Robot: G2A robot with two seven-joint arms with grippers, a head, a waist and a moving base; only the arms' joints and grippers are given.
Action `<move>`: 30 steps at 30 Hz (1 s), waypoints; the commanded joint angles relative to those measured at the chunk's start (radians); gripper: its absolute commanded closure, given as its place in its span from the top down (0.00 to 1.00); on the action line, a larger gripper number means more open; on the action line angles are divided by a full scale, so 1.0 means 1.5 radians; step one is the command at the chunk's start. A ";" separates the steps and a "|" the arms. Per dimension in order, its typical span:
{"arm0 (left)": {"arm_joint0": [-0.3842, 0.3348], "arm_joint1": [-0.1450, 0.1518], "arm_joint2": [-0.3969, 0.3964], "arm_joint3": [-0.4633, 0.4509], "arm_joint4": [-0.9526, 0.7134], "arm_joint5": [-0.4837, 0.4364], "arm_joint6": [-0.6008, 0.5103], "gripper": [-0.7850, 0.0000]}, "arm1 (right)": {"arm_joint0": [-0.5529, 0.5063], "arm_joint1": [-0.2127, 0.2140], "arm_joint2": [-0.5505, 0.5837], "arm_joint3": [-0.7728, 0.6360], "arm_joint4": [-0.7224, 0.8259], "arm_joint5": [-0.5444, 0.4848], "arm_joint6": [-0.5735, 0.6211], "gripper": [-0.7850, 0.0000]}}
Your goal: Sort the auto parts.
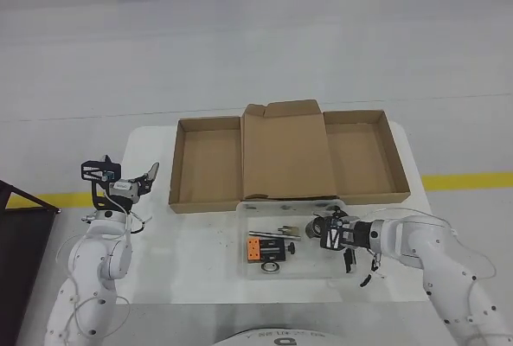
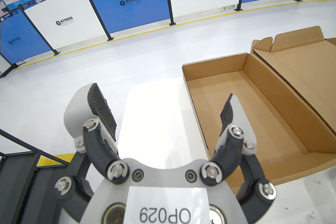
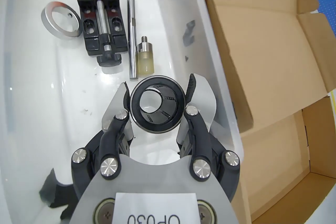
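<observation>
The right pincer point(image 3: 158, 85) is narrowed around a black ring point(image 3: 157, 107), a wide-bored part with a thin steel rim. Its ribbed pads point(image 3: 189, 89) touch opposite sides of the rim, gripping it; whether the ring rests on the floor of the clear plastic tray point(image 3: 202, 46) or hangs just above it is hard to tell. In the top view the tray lies on the white surface point(image 1: 195, 259) at 6 o'clock from the open brown cardboard box point(image 1: 282, 156). The ring is at 3 o'clock from an orange-and-black vise point(image 3: 98, 17), a slim steel rod point(image 3: 132, 33), a flat silver ring point(image 3: 61, 20) and a short threaded stud point(image 3: 145, 57). The left pincer point(image 2: 162, 93) hangs wide open, holding nothing, at 9 o'clock from the box.
</observation>
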 commanded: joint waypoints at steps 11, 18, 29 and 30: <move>0.000 0.000 0.000 0.000 0.000 0.000 0.000 1.00 | -0.046 0.018 0.162 0.025 0.145 -0.002 -0.200 0.00; 0.000 0.000 0.000 0.000 0.000 0.000 0.000 1.00 | 0.056 0.020 0.179 0.130 0.309 0.063 -0.089 0.00; 0.000 0.000 0.000 0.000 0.000 0.000 0.000 1.00 | 0.312 -0.007 -0.045 0.367 0.311 0.252 0.166 0.00; 0.000 0.000 0.000 0.000 0.000 0.000 0.000 1.00 | 0.327 -0.010 -0.061 0.392 0.299 0.264 0.173 0.00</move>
